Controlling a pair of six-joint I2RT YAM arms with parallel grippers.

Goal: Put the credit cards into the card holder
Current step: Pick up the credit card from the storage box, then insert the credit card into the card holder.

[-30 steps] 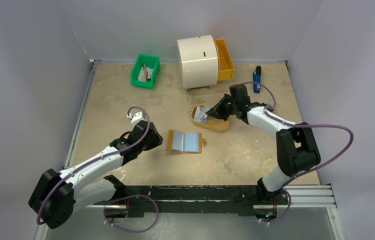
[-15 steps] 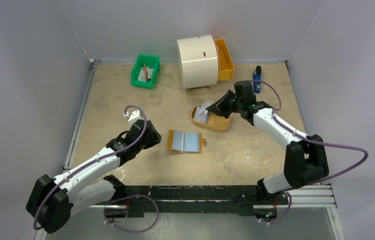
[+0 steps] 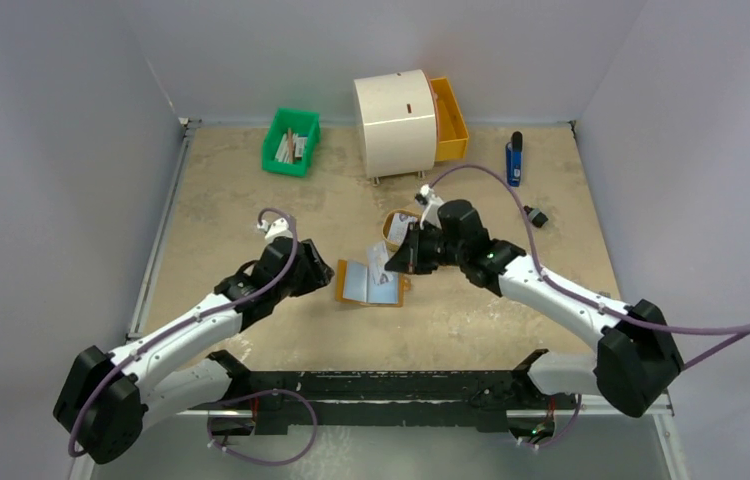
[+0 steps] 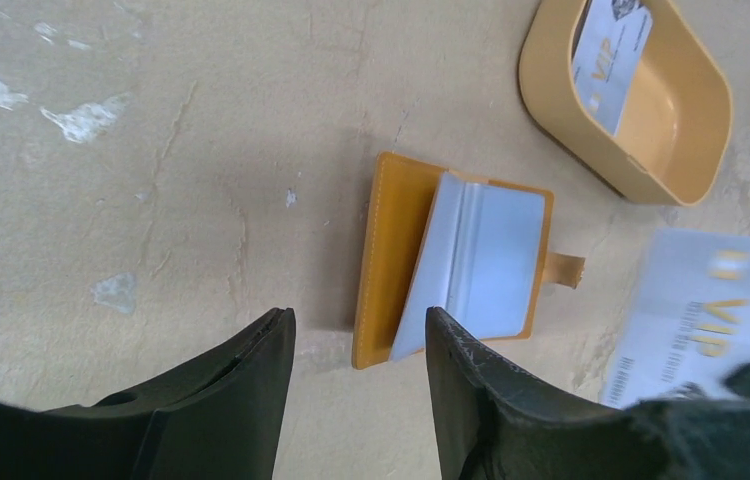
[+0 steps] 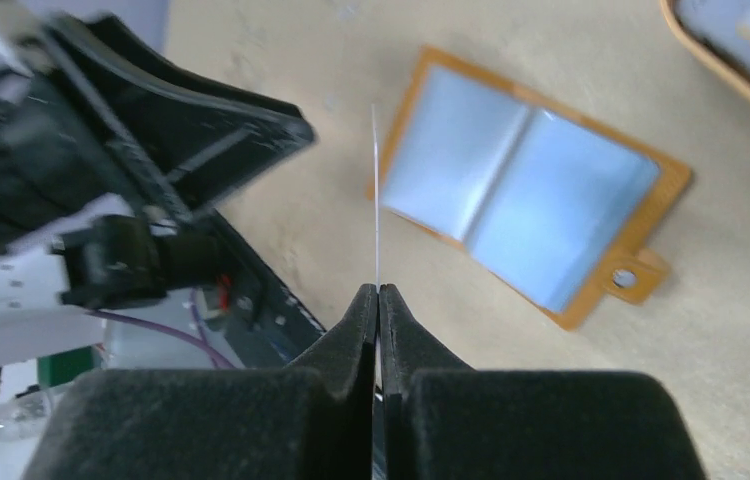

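Note:
The card holder (image 3: 369, 284) lies open on the table, orange outside and pale blue inside; it shows in the left wrist view (image 4: 471, 260) and the right wrist view (image 5: 521, 195). My right gripper (image 3: 398, 260) is shut on a pale credit card (image 3: 379, 262) held tilted well above the holder. The card is edge-on in the right wrist view (image 5: 375, 190), between my shut right gripper (image 5: 378, 292). It reads "VIP" in the left wrist view (image 4: 711, 310). Another card (image 4: 611, 45) lies in the oval tray. My left gripper (image 3: 321, 272) is open and empty, left of the holder (image 4: 358, 315).
The oval orange tray (image 3: 392, 218) sits behind the holder, partly hidden by my right arm; its rim shows in the left wrist view (image 4: 551, 110). A green bin (image 3: 291, 142), a white round cabinet (image 3: 395, 122) with an orange drawer (image 3: 449, 118), a blue object (image 3: 515, 160) and a small black piece (image 3: 537, 216) stand further back.
My right gripper has lifted a card out of the oval tray and carried it left and nearer, over the open holder. My left gripper has barely moved.

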